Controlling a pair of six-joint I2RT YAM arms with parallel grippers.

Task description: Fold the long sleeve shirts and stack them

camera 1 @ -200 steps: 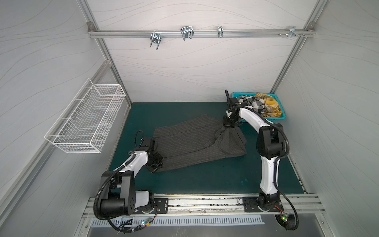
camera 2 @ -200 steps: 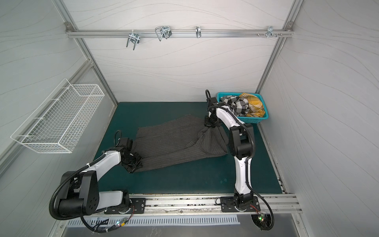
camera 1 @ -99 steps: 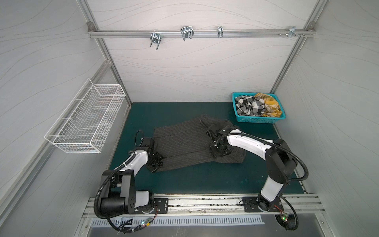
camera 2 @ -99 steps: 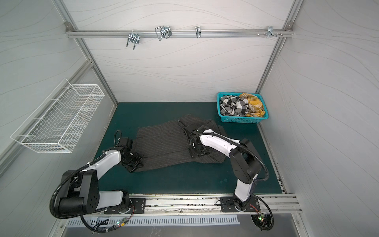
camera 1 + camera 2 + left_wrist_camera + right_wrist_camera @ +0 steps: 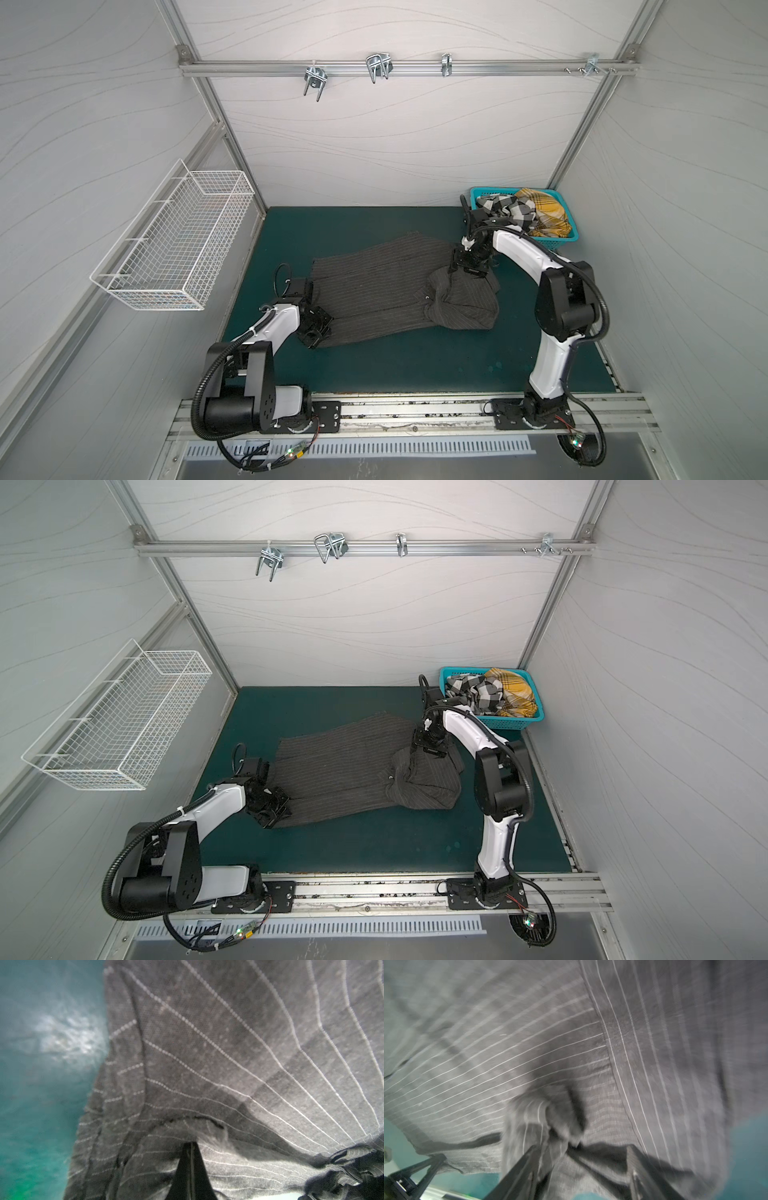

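A dark charcoal pinstriped shirt (image 5: 374, 291) (image 5: 340, 771) lies spread on the green mat, its right end bunched in a loose fold. My left gripper (image 5: 318, 332) (image 5: 272, 810) is shut on the shirt's near-left hem; in the left wrist view the closed gripper (image 5: 191, 1147) pinches the striped cloth (image 5: 228, 1053). My right gripper (image 5: 467, 270) (image 5: 428, 748) rests on the shirt's far-right edge. In the right wrist view that gripper (image 5: 582, 1147) stands open, with a crumple of the shirt (image 5: 508, 1053) lying between its jaws. A checked shirt (image 5: 507, 210) and a yellow plaid shirt (image 5: 544, 208) fill the basket.
The turquoise basket (image 5: 557, 243) (image 5: 519, 723) stands at the mat's far right corner, just behind the right arm. A white wire basket (image 5: 178, 241) hangs on the left wall. A rail with metal hooks (image 5: 374, 68) crosses the back wall. Bare green mat (image 5: 415, 361) lies in front of the shirt.
The right gripper, shut on lifted cloth a second ago, has opened. It swung to the shirt's middle, then back to the far-right edge. The cloth now lies bunched. The left gripper stayed put.
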